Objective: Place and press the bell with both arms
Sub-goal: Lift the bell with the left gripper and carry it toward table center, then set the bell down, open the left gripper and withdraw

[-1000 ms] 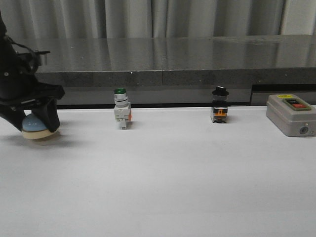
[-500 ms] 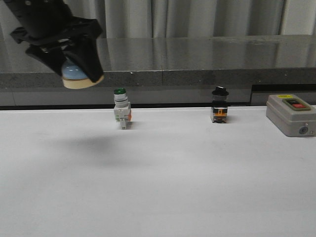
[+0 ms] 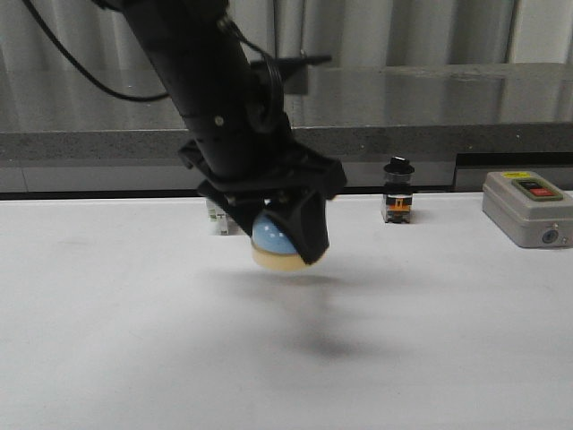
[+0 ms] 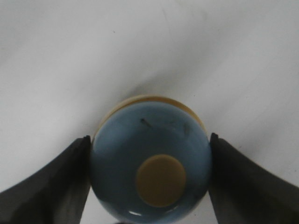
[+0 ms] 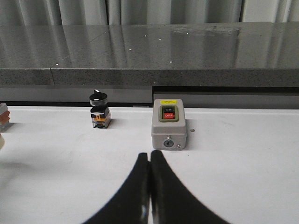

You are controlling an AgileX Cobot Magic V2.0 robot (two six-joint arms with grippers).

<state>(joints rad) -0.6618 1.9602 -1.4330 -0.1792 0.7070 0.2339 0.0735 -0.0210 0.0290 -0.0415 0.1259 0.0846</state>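
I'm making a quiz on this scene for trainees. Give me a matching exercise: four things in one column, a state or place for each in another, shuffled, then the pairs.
1. bell
2. right gripper
3. grey box
4. black-knob switch

A. fingers closed together, holding nothing
B. standing at the table's back edge, right of centre
D. on the table's far right
C. held above the table in the left gripper

Pairs: 1-C, 2-A, 3-D, 4-B

My left arm (image 3: 224, 107) runs out past the top of the front view, and my left gripper (image 3: 285, 235) covers much of the bell (image 3: 273, 244) there. Behind it only a sliver of the white switch (image 3: 218, 219) shows. In my left wrist view the bell's near edge is cut off. The grey box's (image 5: 168, 123) label text is probably too small to read.
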